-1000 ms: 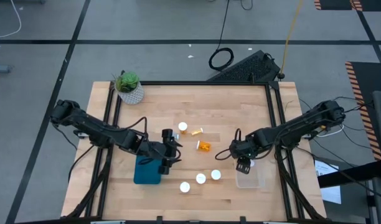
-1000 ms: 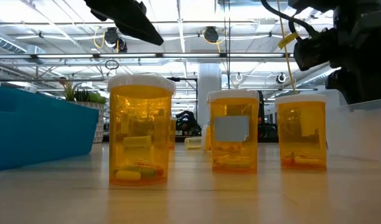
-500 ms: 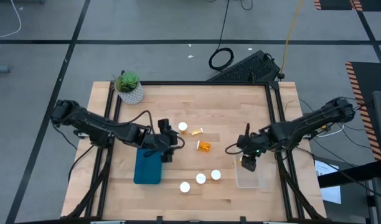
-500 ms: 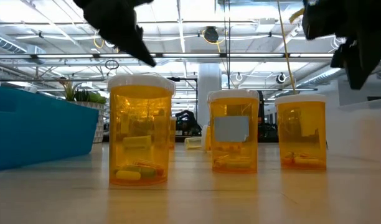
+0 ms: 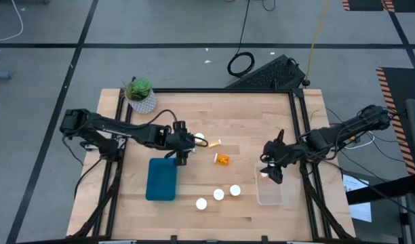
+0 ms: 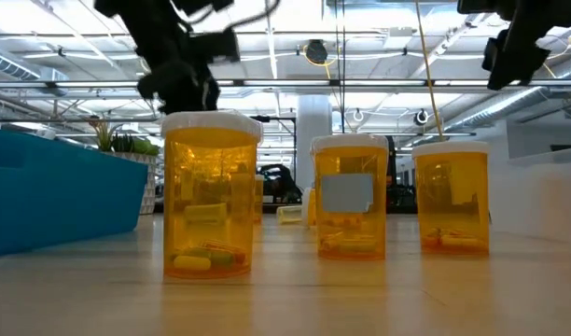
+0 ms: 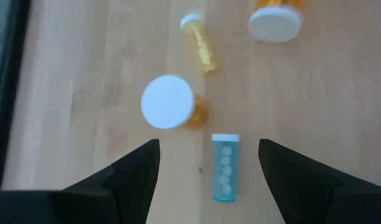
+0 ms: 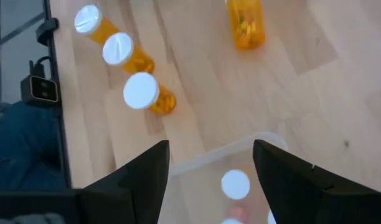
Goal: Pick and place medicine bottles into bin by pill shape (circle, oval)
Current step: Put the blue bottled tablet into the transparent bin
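Bottles: 7 on tabletop (image 5: pixel 262 122). 3 upright in row near front edge (image 5: pixel 218 194); 1 upright (image 5: pixel 199 138) by left gripper; 2 slim, lying (image 5: pixel 213 144); 1 orange, lying mid-tabletop (image 5: pixel 222 160). At least 1 more in clear bin (image 5: pixel 272 192).
Bins: 2. Blue bin (image 5: pixel 161 179) front-left, clear bin front-right.
Left gripper (image 5: pixel 182 148): above slim teal bottle, beyond blue bin, fingers apart, empty.
Right gripper (image 5: pixel 273 171): over clear bin's far edge, fingers apart, empty.
Room: far half of tabletop open except plant (image 5: pixel 140 94) at far-left corner.
Look: translucent orange, white caps, pills at bottom.
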